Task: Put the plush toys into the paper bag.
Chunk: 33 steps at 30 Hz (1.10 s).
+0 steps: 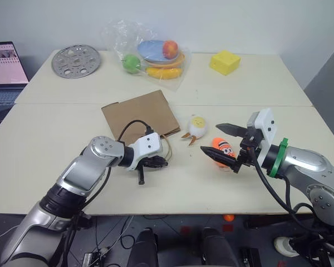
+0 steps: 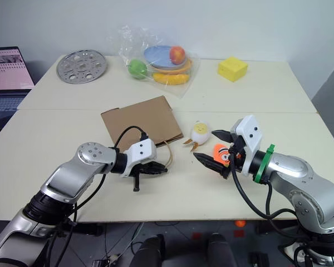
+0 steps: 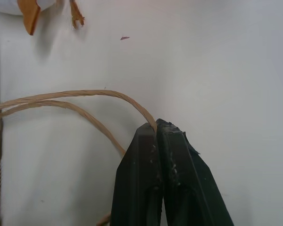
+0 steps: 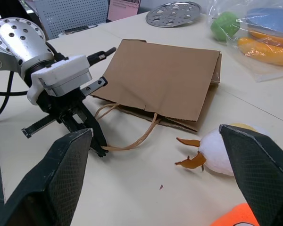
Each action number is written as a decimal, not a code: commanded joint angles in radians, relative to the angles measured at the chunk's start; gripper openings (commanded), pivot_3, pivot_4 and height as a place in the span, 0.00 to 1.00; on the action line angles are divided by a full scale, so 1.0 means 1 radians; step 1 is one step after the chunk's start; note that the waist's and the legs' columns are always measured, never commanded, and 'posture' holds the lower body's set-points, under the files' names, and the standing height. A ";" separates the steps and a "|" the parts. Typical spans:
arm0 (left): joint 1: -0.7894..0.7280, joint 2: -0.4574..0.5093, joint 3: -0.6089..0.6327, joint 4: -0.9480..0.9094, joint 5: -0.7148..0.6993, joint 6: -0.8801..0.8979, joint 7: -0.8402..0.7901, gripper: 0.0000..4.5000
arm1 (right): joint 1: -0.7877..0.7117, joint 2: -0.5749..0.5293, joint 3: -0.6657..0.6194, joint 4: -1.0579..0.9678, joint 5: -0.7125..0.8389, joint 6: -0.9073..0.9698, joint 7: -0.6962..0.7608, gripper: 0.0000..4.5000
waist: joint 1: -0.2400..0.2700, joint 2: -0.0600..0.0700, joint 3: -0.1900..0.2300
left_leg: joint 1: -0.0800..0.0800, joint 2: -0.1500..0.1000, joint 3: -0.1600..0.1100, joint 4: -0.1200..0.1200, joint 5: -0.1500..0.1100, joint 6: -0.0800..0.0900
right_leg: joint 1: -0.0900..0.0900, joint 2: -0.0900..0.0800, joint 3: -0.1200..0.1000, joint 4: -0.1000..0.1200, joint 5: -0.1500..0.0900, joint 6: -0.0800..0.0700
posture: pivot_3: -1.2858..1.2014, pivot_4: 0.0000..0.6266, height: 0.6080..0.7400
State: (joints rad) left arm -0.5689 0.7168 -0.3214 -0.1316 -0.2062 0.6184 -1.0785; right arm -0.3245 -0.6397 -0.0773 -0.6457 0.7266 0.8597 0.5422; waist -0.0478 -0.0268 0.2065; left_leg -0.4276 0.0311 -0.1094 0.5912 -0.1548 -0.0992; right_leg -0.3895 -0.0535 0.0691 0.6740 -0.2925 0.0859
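The brown paper bag [image 1: 140, 114] lies flat on the table, its mouth toward me and its twisted handle [image 3: 85, 94] looping out onto the tabletop. My left gripper [image 1: 162, 162] is shut on that handle's loop, low over the table. The white-and-yellow chick plush toy [image 1: 197, 127] lies just right of the bag's mouth. The orange clownfish plush toy [image 1: 224, 147] lies a little further right. My right gripper [image 1: 209, 137] is open. Its wide-spread fingers frame the clownfish, and the tips reach toward the chick. I cannot tell whether they touch the clownfish.
A clear plastic bag of fruit [image 1: 156, 53] lies at the table's far side, with a yellow block [image 1: 224, 62] to its right and a perforated metal disc [image 1: 76, 60] to its left. A laptop [image 1: 5, 64] stands at the far left.
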 commanded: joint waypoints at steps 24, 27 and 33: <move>-0.292 0.075 0.340 0.204 -0.356 0.195 -0.225 0.00 | -0.244 0.443 0.404 0.473 -0.438 -0.322 -0.120 0.24 | -0.011 0.000 0.000 | 0.001 0.000 -0.002 0.000 0.000 0.000 | -0.001 0.000 -0.002 0.005 0.000 0.000 | 0.52 0.24 1.00; -0.308 0.081 0.365 0.184 -0.395 0.225 -0.220 0.00 | -0.325 0.528 0.416 0.649 -0.501 -0.413 -0.134 0.00 | -0.012 0.000 0.000 | 0.001 0.000 -0.002 -0.001 0.000 0.000 | -0.001 0.000 -0.003 0.005 0.001 -0.002 | 0.52 0.24 1.00; -0.295 0.095 0.391 0.131 -0.452 0.273 -0.206 0.00 | -0.398 0.641 0.388 0.853 -0.545 -0.516 -0.130 0.00 | -0.012 0.000 0.000 | 0.001 0.000 -0.004 -0.002 0.000 0.000 | -0.001 0.000 -0.004 0.005 0.002 -0.003 | 0.52 0.24 1.00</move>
State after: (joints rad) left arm -0.8505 0.7916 0.0346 0.0369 -0.6338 0.8859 -1.2883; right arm -0.6999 -0.0142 0.3337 0.1938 0.1921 0.3854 0.4120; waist -0.0600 -0.0267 0.2066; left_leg -0.4268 0.0313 -0.1132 0.5888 -0.1549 -0.0993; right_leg -0.3906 -0.0531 0.0652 0.6794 -0.2907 0.0825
